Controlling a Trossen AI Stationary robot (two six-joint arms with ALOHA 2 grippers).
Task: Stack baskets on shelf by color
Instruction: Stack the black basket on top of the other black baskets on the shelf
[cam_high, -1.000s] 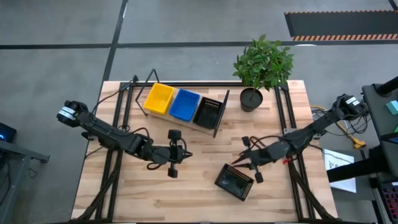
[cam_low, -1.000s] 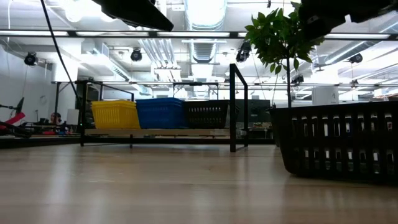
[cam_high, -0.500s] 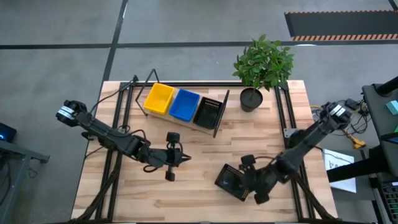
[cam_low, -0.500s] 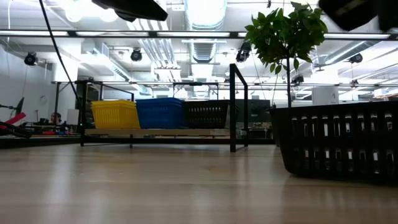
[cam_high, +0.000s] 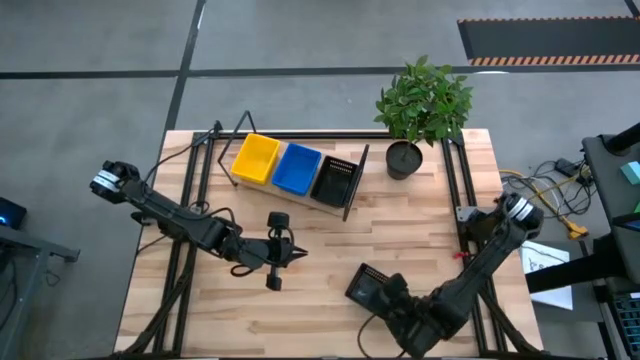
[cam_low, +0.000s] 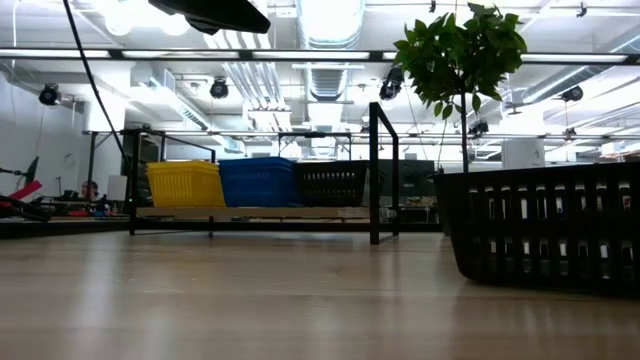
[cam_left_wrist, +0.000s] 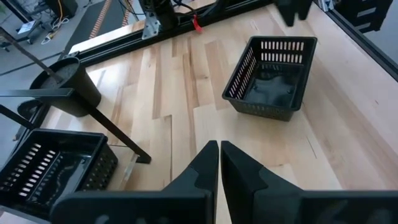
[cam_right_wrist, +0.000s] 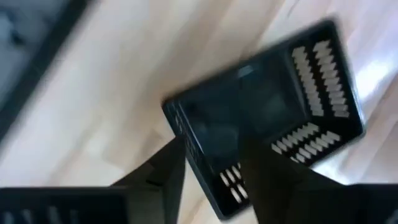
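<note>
On the shelf (cam_high: 350, 190) at the far left-centre sit a yellow basket (cam_high: 255, 158), a blue one (cam_high: 297, 168) and a black one (cam_high: 335, 180), side by side. A loose black basket (cam_high: 366, 283) rests on the table near the front right. My right gripper (cam_right_wrist: 214, 168) hangs open over this basket's near end, one finger (cam_right_wrist: 165, 177) outside its end wall (cam_right_wrist: 186, 146) and one finger (cam_right_wrist: 264, 168) over its inside. My left gripper (cam_left_wrist: 219, 155) is shut on nothing and hovers at mid-table, pointing at the loose basket (cam_left_wrist: 270, 78). My right gripper comes at the loose basket's near end wall (cam_right_wrist: 186, 146) from above, its fingers on either side of the wall. I cannot tell whether either finger touches it. The basket sits flat on the table.
A potted plant (cam_high: 422, 105) in a black pot (cam_high: 404, 160) stands at the far right, beside the shelf's end frame. Black rails (cam_high: 455, 190) run along both table sides. Bare wood lies between the shelf and the loose basket.
My right arm has swung from the loose basket's far side toward the table's near edge and now reaches over the basket from the near right. The basket has stayed where it was.
</note>
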